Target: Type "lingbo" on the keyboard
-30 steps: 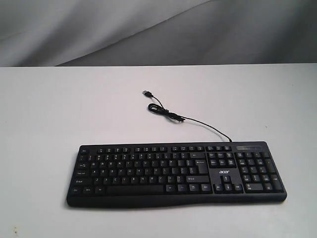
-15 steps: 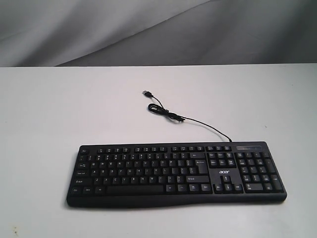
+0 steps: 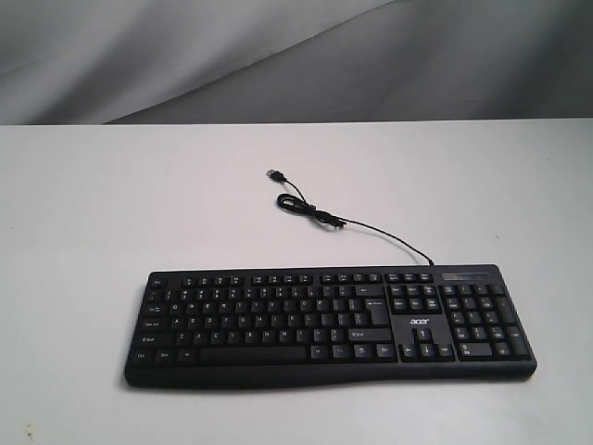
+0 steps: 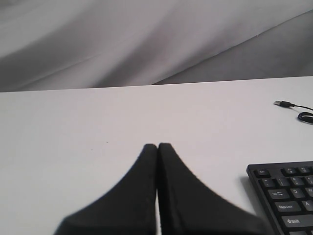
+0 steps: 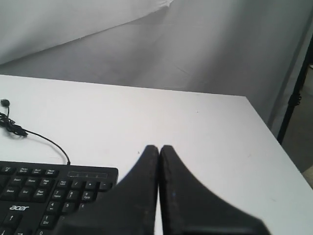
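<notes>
The black full-size keyboard [image 3: 331, 324] lies flat near the table's front, with a white acer logo above its arrow keys. Its thin black cable [image 3: 371, 231] runs back to a loose USB plug [image 3: 275, 174]. Neither arm shows in the exterior view. In the left wrist view my left gripper [image 4: 157, 146] is shut and empty above bare table, with the keyboard's Esc corner [image 4: 286, 196] off to one side. My right gripper [image 5: 159, 148] is shut with nothing in it, above the table just past the keyboard's number-pad end [image 5: 54, 188].
The white table [image 3: 139, 204] ends at a far edge against a grey draped backdrop [image 3: 296, 56]. In the right wrist view the table's side edge [image 5: 274, 147] drops off beside a dark stand pole [image 5: 296, 93].
</notes>
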